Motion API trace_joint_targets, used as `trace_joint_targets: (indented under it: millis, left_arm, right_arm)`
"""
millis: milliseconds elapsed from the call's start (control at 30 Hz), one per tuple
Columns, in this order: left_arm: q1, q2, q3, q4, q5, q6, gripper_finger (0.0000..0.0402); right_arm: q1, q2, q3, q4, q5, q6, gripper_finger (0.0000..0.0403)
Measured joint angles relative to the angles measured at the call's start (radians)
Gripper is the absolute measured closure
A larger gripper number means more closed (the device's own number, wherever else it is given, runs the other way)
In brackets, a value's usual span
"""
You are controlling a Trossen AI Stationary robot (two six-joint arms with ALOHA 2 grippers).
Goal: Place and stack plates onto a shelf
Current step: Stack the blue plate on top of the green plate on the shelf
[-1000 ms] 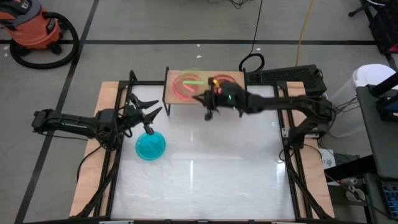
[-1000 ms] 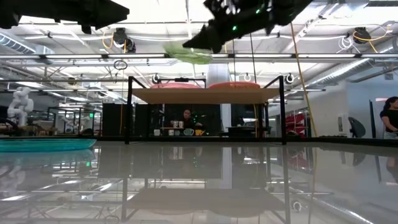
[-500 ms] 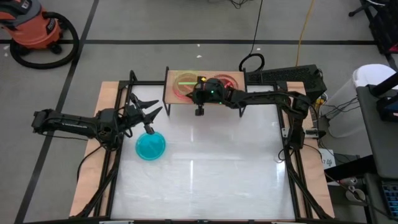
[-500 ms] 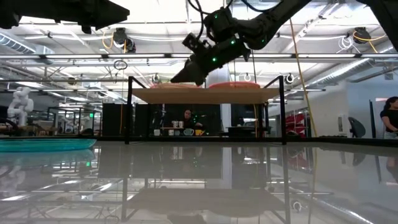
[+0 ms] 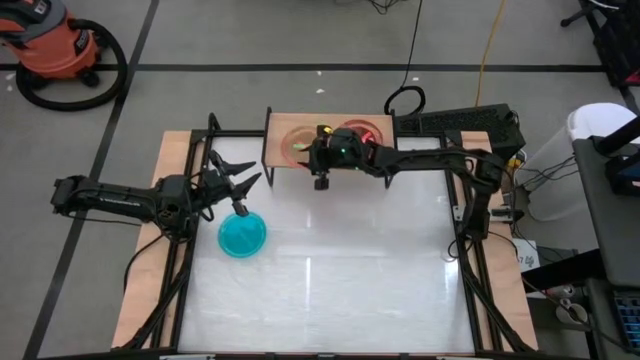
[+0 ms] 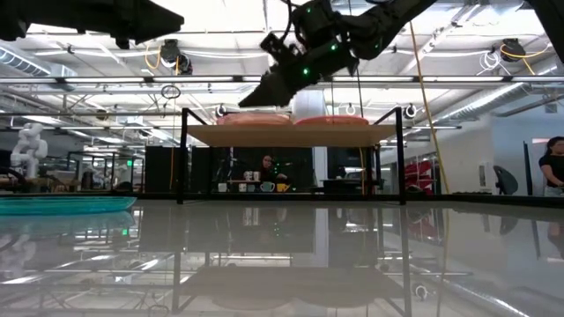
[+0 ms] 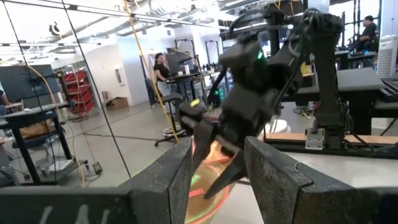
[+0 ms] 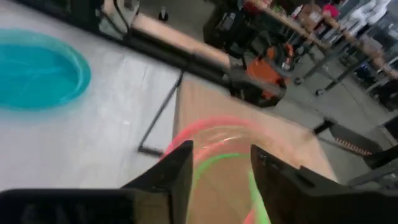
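Mostly done imo: pink stack (image 5: 292,140) plus second pile (image 5: 366,131) on shelf (image 5: 276,155), green plate (image 8: 227,176) on top. Right tool (image 5: 303,146) over it, fingers spread, released. Blue plate (image 5: 242,234) left on surface, left tool (image 5: 232,180) spread beside it.

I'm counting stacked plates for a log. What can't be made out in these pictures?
- How many plates lie in each stack on the light-wood shelf: in the high view the right gripper covers part of both stacks; the low view shows them only edge-on.
- The whole of the green translucent plate: the right wrist view's own fingers crop it.
- Other plates besides the blue translucent plate: none are visible on the table.
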Motion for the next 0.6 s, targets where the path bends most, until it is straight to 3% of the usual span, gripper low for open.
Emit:
trace_joint_targets:
  millis: [200,400,600]
  left_arm:
    - [0.000,0.000,0.000,-0.034,0.000,-0.022,0.0248]
    - [-0.014,0.006,0.003,-0.201,-0.003,-0.112,0.0248]
    - [-0.070,0.125,0.160,-0.467,-0.028,-0.213,0.0248]
  right_arm:
    - [0.048,-0.088,0.001,-0.062,0.000,-0.001,0.0235]
    - [0.120,-0.242,-0.002,-0.219,0.001,0.008,0.0234]
    - [0.212,-0.390,-0.013,-0.403,0.001,0.070,0.0234]
